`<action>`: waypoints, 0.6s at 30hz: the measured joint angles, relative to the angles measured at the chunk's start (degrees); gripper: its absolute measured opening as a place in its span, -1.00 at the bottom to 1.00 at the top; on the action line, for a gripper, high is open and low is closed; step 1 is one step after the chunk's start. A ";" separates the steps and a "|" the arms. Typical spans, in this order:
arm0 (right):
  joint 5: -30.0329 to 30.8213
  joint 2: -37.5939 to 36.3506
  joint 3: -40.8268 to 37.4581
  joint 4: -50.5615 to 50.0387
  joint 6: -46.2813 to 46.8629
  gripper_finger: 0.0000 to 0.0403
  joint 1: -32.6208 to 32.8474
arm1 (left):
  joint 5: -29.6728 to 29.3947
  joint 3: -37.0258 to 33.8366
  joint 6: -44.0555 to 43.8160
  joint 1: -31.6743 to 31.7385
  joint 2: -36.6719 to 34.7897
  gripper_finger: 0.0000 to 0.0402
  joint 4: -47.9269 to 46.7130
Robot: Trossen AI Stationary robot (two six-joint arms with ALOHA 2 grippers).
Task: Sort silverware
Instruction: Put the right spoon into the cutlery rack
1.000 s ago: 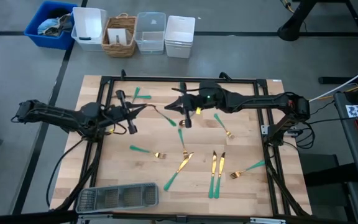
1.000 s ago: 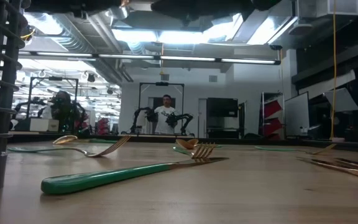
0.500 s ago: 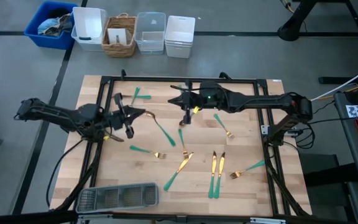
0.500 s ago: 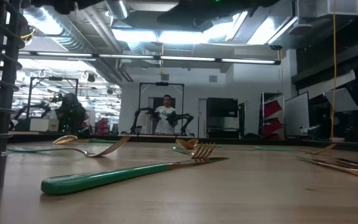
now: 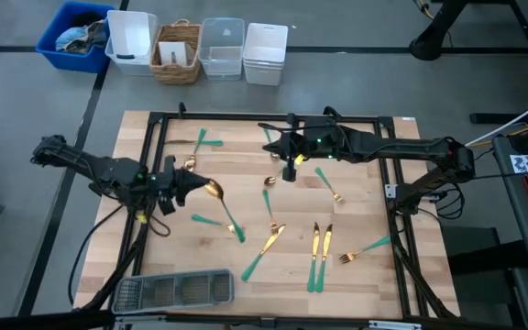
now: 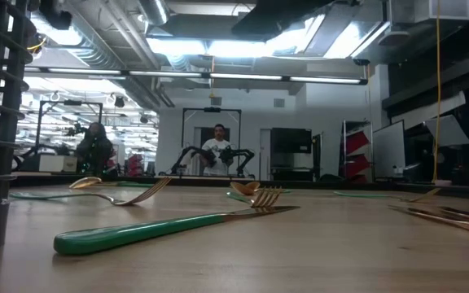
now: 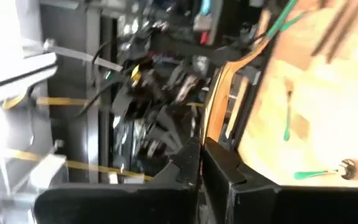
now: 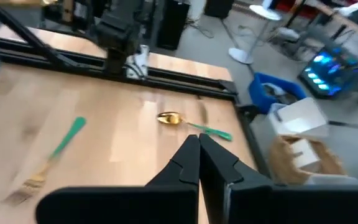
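The silverware has gold heads and teal handles and lies scattered flat on the wooden table (image 5: pixel 374 197): forks (image 5: pixel 330 186), three knives (image 5: pixel 320 255), a spoon (image 5: pixel 269 194) and others. My left gripper (image 5: pixel 187 184) is over the table's left middle, shut on one spoon (image 5: pixel 224 211). My right gripper (image 5: pixel 290 170) hangs over the far middle, shut and empty; its wrist view shows a spoon (image 8: pixel 170 118) and a fork (image 8: pixel 45 163) lying ahead. The low view shows a knife (image 6: pixel 153 230) and forks (image 6: pixel 259 196) on the table. My left gripper holds the spoon at its gold bowl end (image 5: pixel 210 190), pinched between the shut fingers, which come level from the table's left. The teal handle (image 5: pixel 235 225) slants away toward the near right. The wrist view shows the place of contact.
A grey mesh tray (image 5: pixel 173 289) sits at the near left edge. Beyond the far edge stand a blue bin (image 5: pixel 67 48), white bins (image 5: pixel 132 40), a wicker basket (image 5: pixel 177 53) and a clear box (image 5: pixel 221 48). A black frame (image 5: pixel 246 117) runs round the table. A person stands far off (image 6: pixel 218 155).
My left gripper has drawn back toward the table's left and near edge, carrying the spoon; the spoon's handle has swung round from pointing right to slanting toward the near edge. My right gripper has moved toward the right and far edge, staying shut.
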 joint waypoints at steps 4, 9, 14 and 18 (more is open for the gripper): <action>-3.66 -0.38 0.03 -2.13 2.01 -0.97 0.02 | 0.02 0.00 5.55 -3.82 -1.07 -1.00 -1.86; -6.74 -0.51 0.04 -5.07 7.00 -0.97 0.04 | 0.16 0.02 8.97 -9.25 -2.66 -1.00 -5.45; -8.98 -0.53 0.04 -7.11 9.77 -0.97 0.04 | 0.51 0.02 8.61 -15.05 -3.17 -1.00 -8.46; -8.98 -0.53 0.04 -7.08 10.30 -0.97 0.04 | 3.60 0.02 8.18 -18.37 -2.26 -1.00 -9.49</action>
